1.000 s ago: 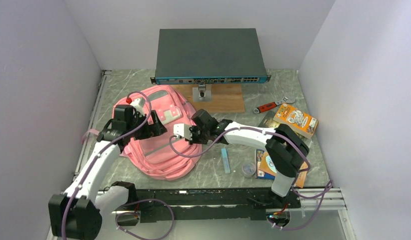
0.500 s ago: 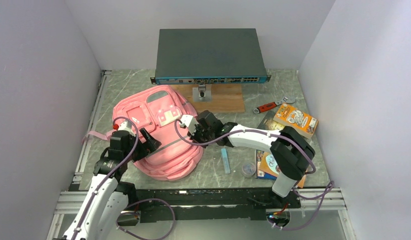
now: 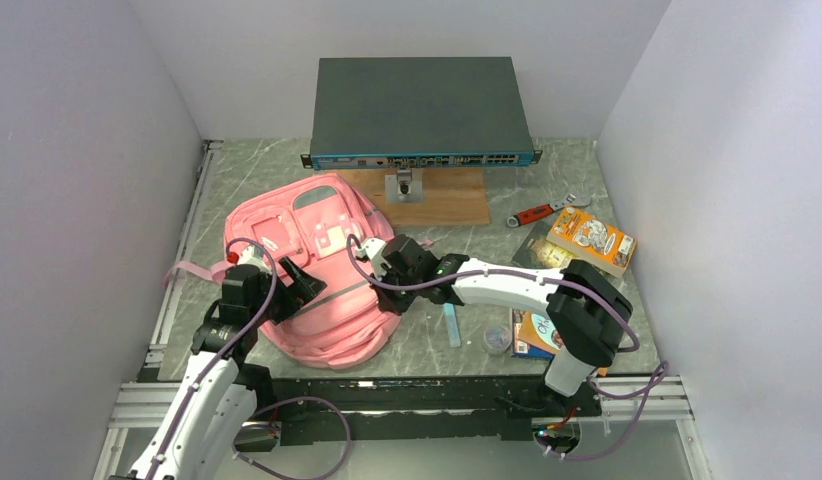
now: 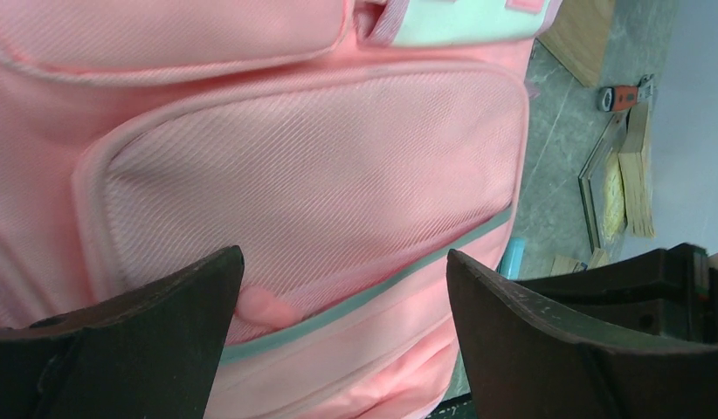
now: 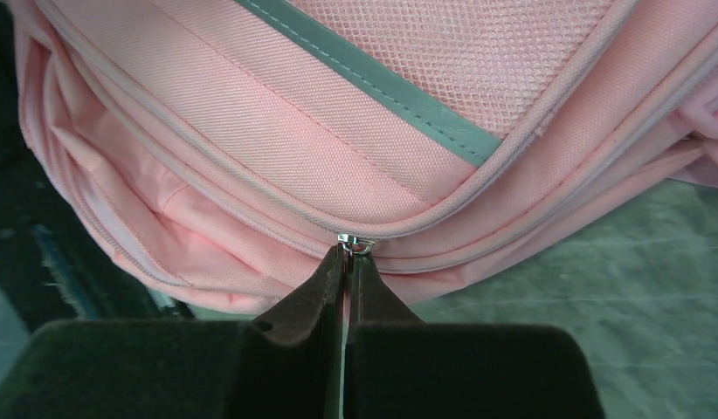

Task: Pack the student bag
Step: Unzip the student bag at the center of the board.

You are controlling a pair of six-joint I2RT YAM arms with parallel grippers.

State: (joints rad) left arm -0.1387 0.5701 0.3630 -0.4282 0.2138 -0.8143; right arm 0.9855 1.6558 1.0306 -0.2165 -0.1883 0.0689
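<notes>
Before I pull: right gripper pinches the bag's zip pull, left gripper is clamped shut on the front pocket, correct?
No: left wrist view shows the left gripper open above the front pocket of the student bag. The right gripper does pinch the zip pull.

No text can be read with certainty in any view. The orange box point(image 3: 590, 239) on the worktop point(image 3: 607, 180) carries printed artwork and lettering too small to read. The blue-and-orange book point(image 3: 529, 335) shows pale letters, possibly beginning "O". The rack unit's front panel point(image 3: 422, 159) bears unreadable port markings.
</notes>
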